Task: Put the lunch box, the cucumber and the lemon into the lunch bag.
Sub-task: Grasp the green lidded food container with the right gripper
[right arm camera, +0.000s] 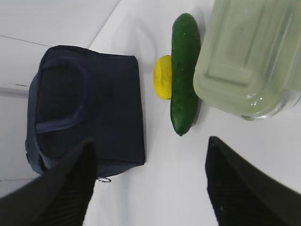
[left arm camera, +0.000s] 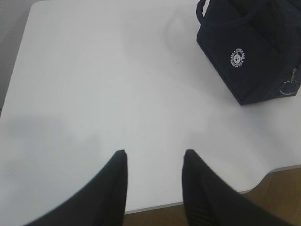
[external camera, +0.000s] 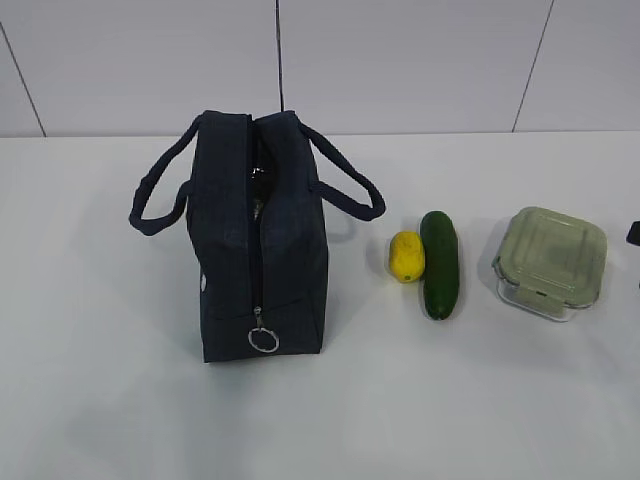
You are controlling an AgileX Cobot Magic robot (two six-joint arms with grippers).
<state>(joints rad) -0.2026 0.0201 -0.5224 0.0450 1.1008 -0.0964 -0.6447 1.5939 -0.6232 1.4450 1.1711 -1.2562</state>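
The dark navy lunch bag (external camera: 255, 240) stands upright left of centre with its top zipper parted and the silver ring pull (external camera: 263, 340) low on its front. To its right lie the yellow lemon (external camera: 406, 256), the dark green cucumber (external camera: 439, 263) touching it, and the sage-lidded glass lunch box (external camera: 551, 261). My left gripper (left arm camera: 155, 155) is open over bare table, with the lunch bag (left arm camera: 254, 52) far off to its upper right. My right gripper (right arm camera: 150, 143) is wide open and empty, near the cucumber (right arm camera: 183, 73), the lemon (right arm camera: 162, 77) and the lunch box (right arm camera: 251, 54).
The white table (external camera: 100, 400) spreads around the objects. A white panelled wall (external camera: 400, 60) runs behind it. A small dark piece (external camera: 634, 232) shows at the right edge of the exterior view. The table's front edge (left arm camera: 155, 206) and brown floor lie under my left gripper.
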